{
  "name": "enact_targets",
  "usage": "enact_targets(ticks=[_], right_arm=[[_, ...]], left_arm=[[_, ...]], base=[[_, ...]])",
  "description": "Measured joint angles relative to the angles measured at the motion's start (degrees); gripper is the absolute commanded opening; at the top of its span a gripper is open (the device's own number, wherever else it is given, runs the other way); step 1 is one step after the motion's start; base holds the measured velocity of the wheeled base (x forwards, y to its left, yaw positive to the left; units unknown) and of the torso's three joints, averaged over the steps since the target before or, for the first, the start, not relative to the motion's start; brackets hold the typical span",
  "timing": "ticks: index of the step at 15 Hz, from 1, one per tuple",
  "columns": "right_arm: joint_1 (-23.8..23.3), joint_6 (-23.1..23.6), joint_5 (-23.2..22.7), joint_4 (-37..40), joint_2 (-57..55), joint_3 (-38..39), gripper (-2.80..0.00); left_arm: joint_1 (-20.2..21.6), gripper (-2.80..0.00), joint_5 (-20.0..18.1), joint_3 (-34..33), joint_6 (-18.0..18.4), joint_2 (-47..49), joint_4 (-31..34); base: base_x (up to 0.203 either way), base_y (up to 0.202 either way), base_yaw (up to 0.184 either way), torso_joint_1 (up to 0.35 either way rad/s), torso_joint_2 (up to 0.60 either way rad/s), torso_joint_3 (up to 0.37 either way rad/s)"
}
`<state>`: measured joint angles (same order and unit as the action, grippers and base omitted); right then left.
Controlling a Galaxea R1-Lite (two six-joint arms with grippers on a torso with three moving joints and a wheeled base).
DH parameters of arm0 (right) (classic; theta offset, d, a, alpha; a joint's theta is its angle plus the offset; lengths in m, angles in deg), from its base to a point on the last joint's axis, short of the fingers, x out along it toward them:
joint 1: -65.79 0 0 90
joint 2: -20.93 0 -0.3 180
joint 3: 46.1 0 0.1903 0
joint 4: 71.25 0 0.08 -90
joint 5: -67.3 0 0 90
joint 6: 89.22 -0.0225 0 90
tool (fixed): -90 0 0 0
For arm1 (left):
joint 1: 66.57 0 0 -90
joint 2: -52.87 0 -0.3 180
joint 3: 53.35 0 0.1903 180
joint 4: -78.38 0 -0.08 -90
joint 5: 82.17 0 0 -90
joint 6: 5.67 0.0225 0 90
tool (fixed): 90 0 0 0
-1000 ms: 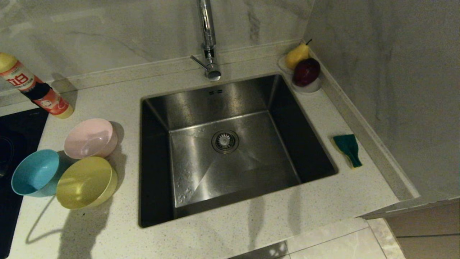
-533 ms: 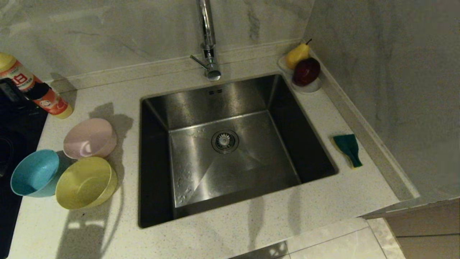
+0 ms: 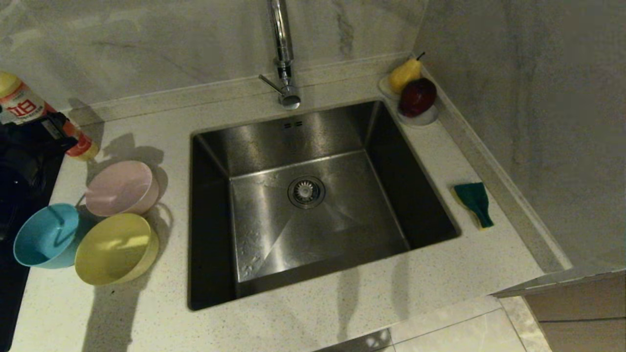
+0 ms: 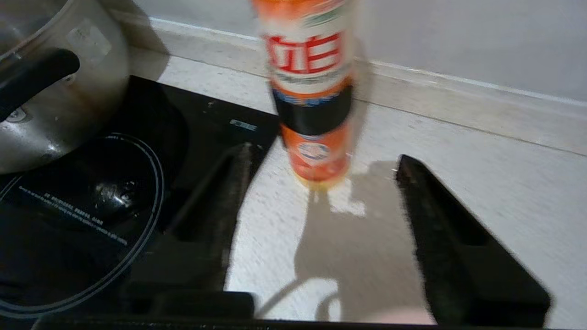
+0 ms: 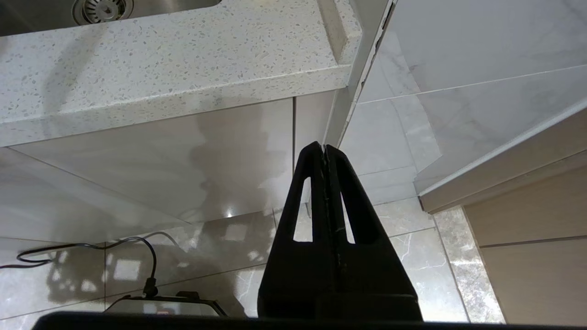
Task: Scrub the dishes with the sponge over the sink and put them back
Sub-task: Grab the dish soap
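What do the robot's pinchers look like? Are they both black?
Yes, both are black. The right gripper has two long tapering fingers, each with a slot cut through it, on a wide black base. The left gripper has two flat, solid black fingers shaped like wedges. No cables or markings show on either one.

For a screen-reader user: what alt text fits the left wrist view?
Open left gripper hangs over a pale countertop, its fingers apart, facing an upright orange bottle. Beside it, a steel pot sits on a black cooktop.
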<state>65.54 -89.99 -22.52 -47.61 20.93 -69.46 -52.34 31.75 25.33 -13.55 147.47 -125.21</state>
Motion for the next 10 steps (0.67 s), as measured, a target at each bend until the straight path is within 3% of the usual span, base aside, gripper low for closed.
enact_targets(ticks=[4, 10], right_arm=[[0.0, 0.0, 0.0, 0.0, 0.0, 0.0, -2.80], [0.0, 0.0, 0.0, 0.0, 0.0, 0.0, -2.80]], left_arm=[[1.8, 0.00, -0.2, 0.1, -0.1, 4.7, -6.8], [2.1, 0.00, -0.3, 4.3, -2.1, 10.4, -8.0]], base=[[0.000, 0.000, 0.000, 0.000, 0.00, 0.000], [0.000, 0.000, 0.000, 0.000, 0.00, 0.000]])
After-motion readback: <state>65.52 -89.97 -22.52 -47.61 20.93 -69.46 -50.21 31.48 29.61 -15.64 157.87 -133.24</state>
